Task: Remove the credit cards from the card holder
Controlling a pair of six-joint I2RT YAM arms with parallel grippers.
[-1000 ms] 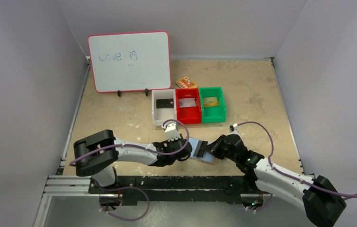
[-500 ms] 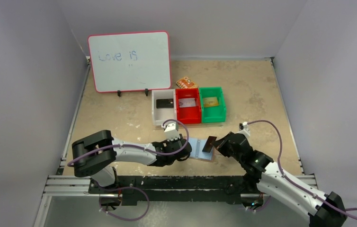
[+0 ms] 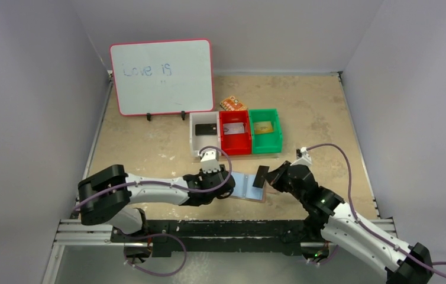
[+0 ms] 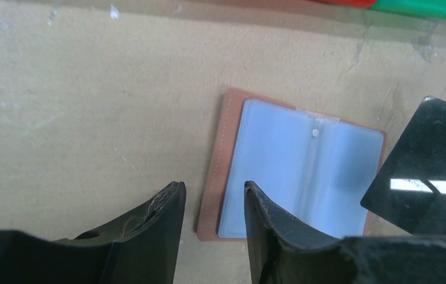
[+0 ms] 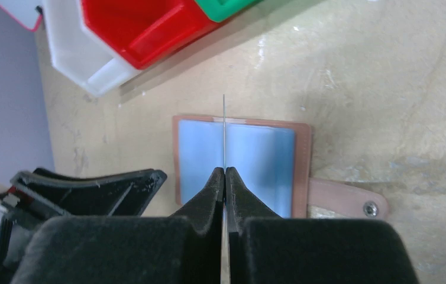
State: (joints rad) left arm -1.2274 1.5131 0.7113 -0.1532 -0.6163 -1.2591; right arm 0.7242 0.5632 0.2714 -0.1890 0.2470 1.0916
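The card holder [image 3: 245, 187] lies opened flat on the table, tan-brown outside with pale blue pockets [image 4: 291, 171] facing up. Its snap tab [image 5: 345, 198] sticks out to the side. My right gripper [image 3: 271, 177] is shut on a dark credit card [image 3: 261, 176], held just above the holder's right half. That card [image 4: 427, 165] shows glossy black in the left wrist view and as a thin edge [image 5: 224, 118] in the right wrist view. My left gripper [image 4: 212, 192] hovers open over the holder's left edge, nothing between its fingers.
Behind the holder stand three small bins in a row: white [image 3: 195, 142], red [image 3: 235, 145] and green [image 3: 266, 144], each with a card inside. An orange patterned packet [image 3: 233, 104] lies behind them. A whiteboard [image 3: 162, 77] stands at the back left.
My right gripper has pulled the dark card up and out of the holder. My left gripper has opened and let go of the holder's left side, drawing back slightly left.
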